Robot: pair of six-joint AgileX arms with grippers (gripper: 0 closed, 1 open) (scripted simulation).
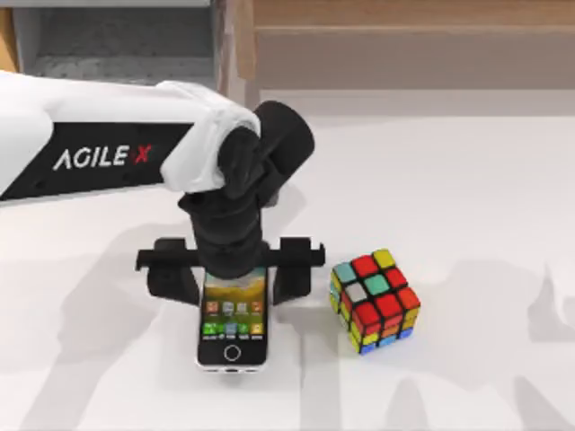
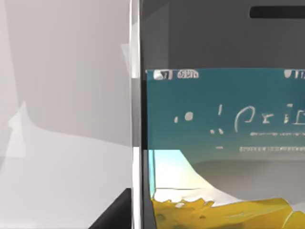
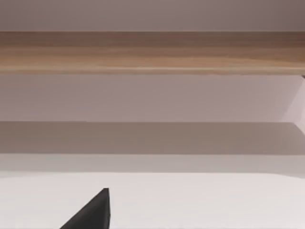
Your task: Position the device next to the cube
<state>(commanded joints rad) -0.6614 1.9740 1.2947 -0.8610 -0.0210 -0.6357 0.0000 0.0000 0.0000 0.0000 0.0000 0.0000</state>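
Your left pincer [image 1: 232,283] sits over the middle of the pale, smooth worktop [image 1: 467,197], its 2 blocky black fingers [image 1: 173,280] spread wide apart on a straight black crossbar, 1 on each side of the device [image 1: 234,328]. The fingers press against the device's long edges, so the pincer grips it. The device is a slim, flat rectangle with rounded corners, a glossy black face and a thin silver-white rim; it lies face up on the worktop, its upper part hidden under the matte black wrist, its lower part showing rows of small colourful icons and a round button at the near end. In the left wrist view you see the device [image 2: 219,119] very close: a teal and yellow lit screen, a dark glassy border, and the bright metal edge running straight down. Just to the right of the device, near but not touching it, stands the cube [image 1: 375,301], a small 3x3 puzzle with black edges and shiny square stickers in red, yellow, green, white, blue and orange, turned at an angle. The left arm's white shell reaches in from the left. The right wrist view shows a wooden strip above a pale surface and a dark wedge.
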